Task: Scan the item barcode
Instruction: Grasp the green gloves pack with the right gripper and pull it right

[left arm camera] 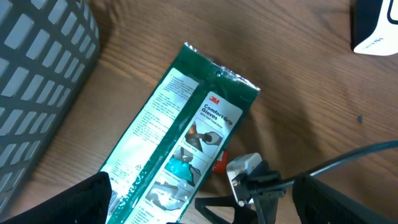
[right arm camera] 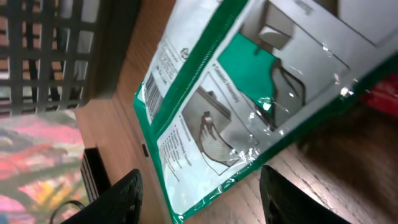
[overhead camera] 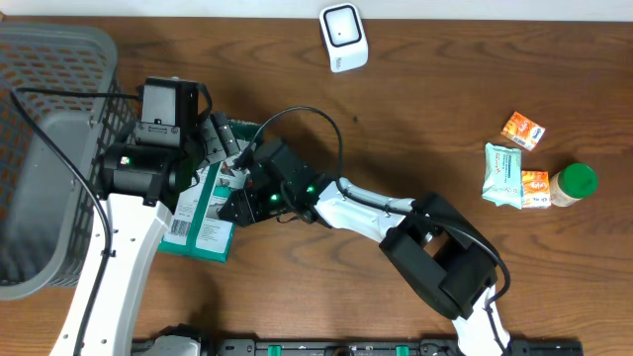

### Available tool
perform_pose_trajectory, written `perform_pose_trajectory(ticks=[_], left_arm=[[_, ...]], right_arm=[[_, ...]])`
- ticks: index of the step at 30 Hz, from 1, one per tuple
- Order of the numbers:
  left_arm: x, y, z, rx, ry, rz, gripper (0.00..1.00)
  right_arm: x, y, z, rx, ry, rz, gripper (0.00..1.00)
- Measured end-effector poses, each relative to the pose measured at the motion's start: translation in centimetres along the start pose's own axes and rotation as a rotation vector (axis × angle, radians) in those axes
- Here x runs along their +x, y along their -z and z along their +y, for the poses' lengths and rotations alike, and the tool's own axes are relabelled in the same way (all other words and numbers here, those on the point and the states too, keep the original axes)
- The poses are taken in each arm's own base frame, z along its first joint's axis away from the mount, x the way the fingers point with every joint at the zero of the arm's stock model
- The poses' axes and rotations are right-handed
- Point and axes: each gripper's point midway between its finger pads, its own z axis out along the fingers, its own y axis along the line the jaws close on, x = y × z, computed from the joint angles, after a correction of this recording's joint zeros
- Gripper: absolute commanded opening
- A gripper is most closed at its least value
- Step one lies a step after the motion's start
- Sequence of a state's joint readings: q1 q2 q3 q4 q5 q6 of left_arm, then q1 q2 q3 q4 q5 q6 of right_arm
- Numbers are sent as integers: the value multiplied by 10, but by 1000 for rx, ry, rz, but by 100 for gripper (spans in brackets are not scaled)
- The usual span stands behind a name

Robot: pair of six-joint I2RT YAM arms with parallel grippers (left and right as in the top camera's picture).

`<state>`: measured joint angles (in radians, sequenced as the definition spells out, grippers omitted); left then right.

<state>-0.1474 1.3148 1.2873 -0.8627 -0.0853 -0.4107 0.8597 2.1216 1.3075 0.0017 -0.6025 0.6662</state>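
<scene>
**A:** Overhead first: where is the glove packet (overhead camera: 203, 225)?

**B:** It lies on the table (overhead camera: 445, 109) just beside the grey basket (overhead camera: 49, 148). Both arms meet above it.

**A:** Who has hold of it?

**B:** Nobody, as far as I can see. The left gripper (left arm camera: 202, 208) hangs over the packet with its fingers spread about as wide as they go and nothing between them. I'd guess it is there to watch or to receive, not to pick. The right gripper (right arm camera: 199, 199) is low at the packet's side away from the basket. Its fingers are half apart and straddle a corner. Wood shows on either side of the plastic, so I read no contact yet.

**A:** Why go in at a corner?

**B:** A flat packet gives no purchase from above, and the thin edge is what two fingers can pinch. It also leaves the barcode (right arm camera: 152, 94) uncovered. That sits on the white panel at the end nearer the basket.

**A:** And the scanner (overhead camera: 343, 37)?

**B:** It stands upright well apart from the basket, toward the table's far edge. In my judgement the packet needs lifting and turning until the code faces it.

**A:** Risk?

**B:** The film looks slippery. A shallow pinch could slide off, or just shove the packet against the basket.
</scene>
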Motion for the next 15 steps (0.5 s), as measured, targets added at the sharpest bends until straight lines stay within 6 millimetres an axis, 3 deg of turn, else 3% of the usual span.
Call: perform_pose_trajectory(ticks=[8, 15], left_arm=[[0, 0, 0, 0, 0, 0, 93], [0, 0, 0, 0, 0, 0, 93]], right_arm=[[1, -2, -15, 45, -171, -41, 58], [-8, -13, -22, -3, -296, -107, 55]])
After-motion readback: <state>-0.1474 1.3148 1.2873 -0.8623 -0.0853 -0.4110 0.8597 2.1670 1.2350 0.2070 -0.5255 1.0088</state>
